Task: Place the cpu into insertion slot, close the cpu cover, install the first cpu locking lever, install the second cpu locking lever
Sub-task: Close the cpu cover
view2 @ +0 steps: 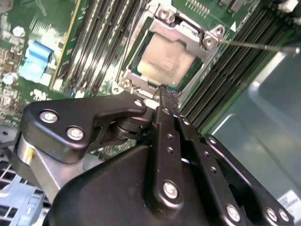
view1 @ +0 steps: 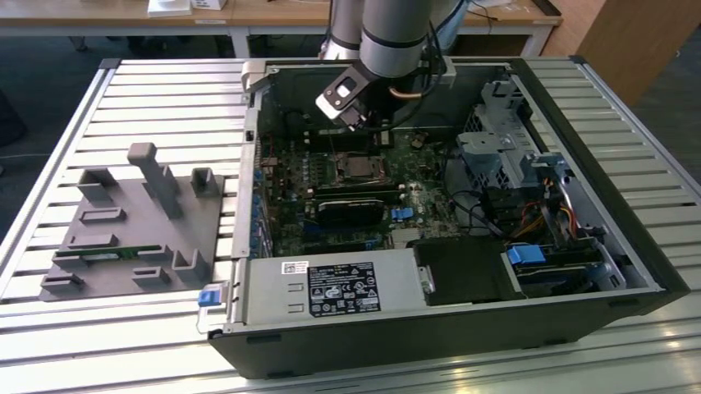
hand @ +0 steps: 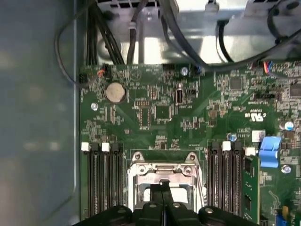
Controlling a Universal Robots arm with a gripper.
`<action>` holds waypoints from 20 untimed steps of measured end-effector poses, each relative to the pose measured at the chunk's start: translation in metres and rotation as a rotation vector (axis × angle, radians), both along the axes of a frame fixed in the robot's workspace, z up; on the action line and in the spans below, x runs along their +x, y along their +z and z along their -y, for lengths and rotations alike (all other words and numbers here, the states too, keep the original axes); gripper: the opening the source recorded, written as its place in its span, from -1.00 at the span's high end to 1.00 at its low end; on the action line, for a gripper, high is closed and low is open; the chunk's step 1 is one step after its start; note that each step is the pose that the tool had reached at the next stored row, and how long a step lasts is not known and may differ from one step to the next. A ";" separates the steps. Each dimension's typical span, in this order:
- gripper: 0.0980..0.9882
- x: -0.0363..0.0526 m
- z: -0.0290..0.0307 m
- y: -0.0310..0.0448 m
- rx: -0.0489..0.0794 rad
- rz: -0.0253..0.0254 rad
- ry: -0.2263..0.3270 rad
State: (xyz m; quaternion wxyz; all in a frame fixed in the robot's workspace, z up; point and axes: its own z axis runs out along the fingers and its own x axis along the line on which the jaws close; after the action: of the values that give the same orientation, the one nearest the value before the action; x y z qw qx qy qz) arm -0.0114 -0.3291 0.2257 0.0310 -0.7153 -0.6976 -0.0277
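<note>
Hovering at cpu cover edge: gripper, fingers pressed together, nothing btwn. Just ahead of you, cpu sits under it; lever rod juts beyond.

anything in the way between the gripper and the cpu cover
Nothing visible. In the second wrist view the gripper, fingers shut, has its tip right at the edge of the cpu cover, which lies over the cpu. A thin metal lever sticks out to one side, clear of that gap.
</note>
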 end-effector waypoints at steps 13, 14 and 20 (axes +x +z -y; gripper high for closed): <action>0.98 -0.0205 0.0010 -0.0060 0.000 0.0002 0.030; 0.98 -0.0221 0.0010 -0.0067 0.000 0.0002 0.031; 0.98 -0.0295 0.0010 -0.0123 -0.001 0.0001 0.033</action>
State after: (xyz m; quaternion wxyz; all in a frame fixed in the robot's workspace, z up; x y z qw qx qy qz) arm -0.0408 -0.3301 0.2134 0.0312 -0.7037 -0.7093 -0.0270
